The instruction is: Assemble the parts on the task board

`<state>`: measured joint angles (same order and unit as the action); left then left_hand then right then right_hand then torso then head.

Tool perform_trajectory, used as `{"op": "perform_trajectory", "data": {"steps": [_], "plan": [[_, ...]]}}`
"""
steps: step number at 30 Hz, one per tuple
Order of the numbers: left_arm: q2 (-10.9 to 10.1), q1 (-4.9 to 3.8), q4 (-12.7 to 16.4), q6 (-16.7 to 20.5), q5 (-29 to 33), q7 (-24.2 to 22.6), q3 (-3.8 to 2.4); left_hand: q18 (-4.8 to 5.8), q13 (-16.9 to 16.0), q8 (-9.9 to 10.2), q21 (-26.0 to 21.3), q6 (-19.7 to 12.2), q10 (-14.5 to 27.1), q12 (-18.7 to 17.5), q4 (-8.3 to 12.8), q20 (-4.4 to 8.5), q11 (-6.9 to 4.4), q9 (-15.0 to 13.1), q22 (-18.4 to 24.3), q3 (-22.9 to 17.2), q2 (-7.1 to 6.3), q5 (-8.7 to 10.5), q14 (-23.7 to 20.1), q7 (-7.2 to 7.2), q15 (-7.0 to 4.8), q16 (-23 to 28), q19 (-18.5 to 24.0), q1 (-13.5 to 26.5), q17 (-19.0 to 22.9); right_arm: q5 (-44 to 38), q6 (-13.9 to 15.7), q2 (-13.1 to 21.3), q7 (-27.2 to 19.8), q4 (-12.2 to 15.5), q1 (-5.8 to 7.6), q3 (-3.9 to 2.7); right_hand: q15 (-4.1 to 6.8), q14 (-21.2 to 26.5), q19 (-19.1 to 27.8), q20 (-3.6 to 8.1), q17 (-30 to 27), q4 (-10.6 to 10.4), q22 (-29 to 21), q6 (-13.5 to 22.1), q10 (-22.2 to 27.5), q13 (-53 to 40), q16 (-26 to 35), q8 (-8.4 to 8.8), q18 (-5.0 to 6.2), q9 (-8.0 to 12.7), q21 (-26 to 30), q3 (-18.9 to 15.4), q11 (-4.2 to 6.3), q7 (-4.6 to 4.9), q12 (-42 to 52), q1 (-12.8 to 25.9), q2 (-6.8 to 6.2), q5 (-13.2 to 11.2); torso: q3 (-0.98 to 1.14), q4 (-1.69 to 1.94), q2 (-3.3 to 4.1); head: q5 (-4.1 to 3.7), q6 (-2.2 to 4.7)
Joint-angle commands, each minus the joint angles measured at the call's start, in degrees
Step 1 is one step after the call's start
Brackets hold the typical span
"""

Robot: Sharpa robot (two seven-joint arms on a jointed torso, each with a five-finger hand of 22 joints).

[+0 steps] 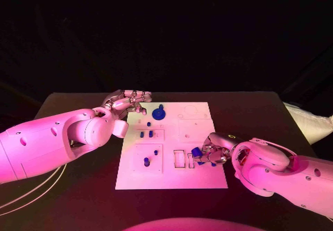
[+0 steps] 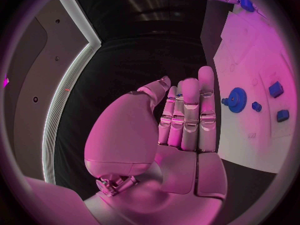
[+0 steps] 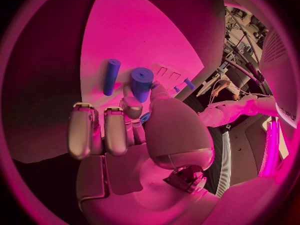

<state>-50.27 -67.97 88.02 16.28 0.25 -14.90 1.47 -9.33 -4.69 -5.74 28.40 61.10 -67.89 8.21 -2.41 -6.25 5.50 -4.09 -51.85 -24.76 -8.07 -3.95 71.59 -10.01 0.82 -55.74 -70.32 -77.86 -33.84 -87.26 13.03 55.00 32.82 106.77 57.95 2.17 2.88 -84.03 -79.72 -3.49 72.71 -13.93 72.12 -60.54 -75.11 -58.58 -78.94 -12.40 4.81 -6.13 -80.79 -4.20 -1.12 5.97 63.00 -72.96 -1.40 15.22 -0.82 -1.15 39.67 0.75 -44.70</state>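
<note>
Board (image 1: pixel 132 180) sits mid counter (image 1: pixel 69 192), white plate, near edge closest to me.

My right hand (image 1: pixel 211 153) is over the board's near-right part, by the slot cutouts. Fingers (image 3: pixel 94 130) curled in, thumb and a finger pinching a small blue part (image 1: pixel 197 153). Right wrist view: a blue cylinder part (image 3: pixel 141 82) just ahead of the fingertips, a longer blue peg (image 3: pixel 110 76) lying beside it on the board, apart from it. Can't tell whether the cylinder is the pinched piece or a separate one.

Near-left section: oval blue part (image 1: pixel 146 161) plus a smaller blue bit (image 1: pixel 155 152) next to it.

Mid-left section: couple of small blue parts (image 1: pixel 151 133) standing in their recess.

Far-left: blue gear (image 1: pixel 160 114) on the board, also seen in left wrist view (image 2: pixel 237 99), w/ small blue blocks (image 2: pixel 275 89) near it.

My left hand (image 1: pixel 128 102) is at the board's far-left corner, just beside the gear, not touching it afaict. Fingers straight and pressed together side by side, thumb alongside, holding nothing.
</note>
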Motion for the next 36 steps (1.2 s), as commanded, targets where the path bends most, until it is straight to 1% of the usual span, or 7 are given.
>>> {"op": "perform_trajectory", "data": {"steps": [1,12,15,18,23,32,36], "plan": [[0.03,-0.02,0.19,-1.15,0.29,-0.04,-0.04,-1.09,-0.04,-0.36,-0.37,-0.41,0.50,0.16,-0.05,-0.21,0.07,0.03,0.05,0.23,0.02,0.29,-0.35,0.17,-0.06,0.20,-0.33,0.76,0.05,-1.89,-0.64,-0.11,0.84,-0.26,-0.49,0.35,0.10,-2.99,0.01,0.13,0.01,0.20,0.00,-0.15,0.41,-0.21,-0.22,-0.39,-0.82,-0.14,-0.30,-0.31,0.09,-0.31,-0.33,-1.01,0.40,0.37,0.03,-0.08,-0.01,0.07,-0.07],[-0.02,-0.02,0.20,-1.17,0.29,0.06,-0.03,-1.09,-0.04,-0.35,-0.40,-0.46,0.55,0.16,-0.05,-0.22,0.08,0.04,0.08,0.25,0.03,0.29,-0.40,0.16,-0.06,0.27,-0.34,0.76,0.18,2.24,9.79,1.99,-0.55,2.61,-0.46,0.30,0.45,-3.16,-0.50,0.39,0.80,0.32,0.94,-1.48,-0.28,-1.36,-0.78,-1.05,-0.99,-0.68,-0.83,-0.17,0.55,-0.82,0.03,-3.03,2.15,3.02,0.00,-0.03,-0.05,0.16,-0.11],[0.05,-0.02,0.17,-1.20,0.29,0.00,-0.03,-1.08,-0.04,-0.35,-0.44,-0.49,0.58,0.17,-0.09,-0.23,0.10,0.04,0.11,0.30,0.05,0.29,-0.40,0.14,-0.05,0.25,-0.34,0.82,0.15,6.14,14.62,2.59,-2.13,3.75,-0.35,0.26,0.60,-3.30,-1.10,0.56,1.53,0.31,1.95,-1.59,-0.77,-2.39,-1.27,-1.02,-1.21,-0.90,-1.39,-0.34,0.68,-0.94,0.62,-3.68,2.27,6.29,0.02,-0.05,-0.05,0.11,-0.06],[0.10,-0.02,0.16,-1.23,0.29,-0.05,-0.03,-1.08,-0.04,-0.37,-0.48,-0.50,0.60,0.20,-0.15,-0.24,0.11,0.04,0.14,0.38,0.07,0.30,-0.42,0.13,-0.03,0.26,-0.34,0.91,0.17,8.63,16.59,2.79,-2.71,4.29,-0.28,0.24,0.68,-3.56,-1.90,0.67,2.68,0.00,3.27,-1.73,-1.35,-3.58,-2.08,-1.07,-1.50,-1.22,-2.11,-0.64,0.78,-1.03,1.45,-3.76,2.27,8.57,0.03,0.00,-0.01,0.15,0.08],[0.12,-0.02,0.15,-1.22,0.29,-0.07,-0.03,-1.08,-0.05,-0.38,-0.50,-0.49,0.60,0.21,-0.17,-0.25,0.11,0.03,0.16,0.39,0.10,0.29,-0.45,0.14,-0.02,0.30,-0.34,0.92,0.25,11.08,15.46,2.43,-2.17,4.48,-0.23,0.22,0.73,-3.61,-2.09,0.73,2.82,-0.25,3.51,-1.76,-1.45,-3.79,-2.23,-1.06,-1.54,-1.41,-2.25,-0.82,0.83,-1.09,1.49,-3.76,2.34,9.35,-0.02,-0.05,-0.03,0.19,0.11],[0.19,-0.02,0.18,-1.24,0.29,-0.07,-0.03,-1.08,-0.05,-0.38,-0.50,-0.49,0.60,0.21,-0.17,-0.25,0.11,0.03,0.16,0.39,0.10,0.29,-0.45,0.14,-0.02,0.30,-0.34,0.92,0.25,12.90,7.54,0.34,-0.86,4.41,-0.21,0.21,0.72,-3.57,-2.16,0.71,2.80,-2.39,3.53,-2.42,-1.37,-3.65,-2.32,-1.27,-1.55,-2.12,-2.27,-2.72,0.85,-1.20,0.87,-1.30,2.13,8.50,0.01,-0.03,0.05,0.89,-0.11],[0.24,-0.02,0.17,-1.18,0.29,-0.03,-0.03,-1.08,-0.05,-0.38,-0.50,-0.49,0.60,0.21,-0.17,-0.25,0.11,0.03,0.16,0.39,0.10,0.29,-0.45,0.14,-0.02,0.30,-0.34,0.92,0.25,12.57,5.65,-0.53,-0.28,4.37,-0.18,0.20,0.84,-3.53,-2.16,0.79,2.76,-2.67,3.52,-2.96,-1.33,-3.56,-2.31,-1.55,-1.54,-2.62,-2.25,-3.46,1.01,-1.42,0.54,-0.23,2.42,8.28,-0.01,-0.09,0.05,1.31,-0.19]]}}
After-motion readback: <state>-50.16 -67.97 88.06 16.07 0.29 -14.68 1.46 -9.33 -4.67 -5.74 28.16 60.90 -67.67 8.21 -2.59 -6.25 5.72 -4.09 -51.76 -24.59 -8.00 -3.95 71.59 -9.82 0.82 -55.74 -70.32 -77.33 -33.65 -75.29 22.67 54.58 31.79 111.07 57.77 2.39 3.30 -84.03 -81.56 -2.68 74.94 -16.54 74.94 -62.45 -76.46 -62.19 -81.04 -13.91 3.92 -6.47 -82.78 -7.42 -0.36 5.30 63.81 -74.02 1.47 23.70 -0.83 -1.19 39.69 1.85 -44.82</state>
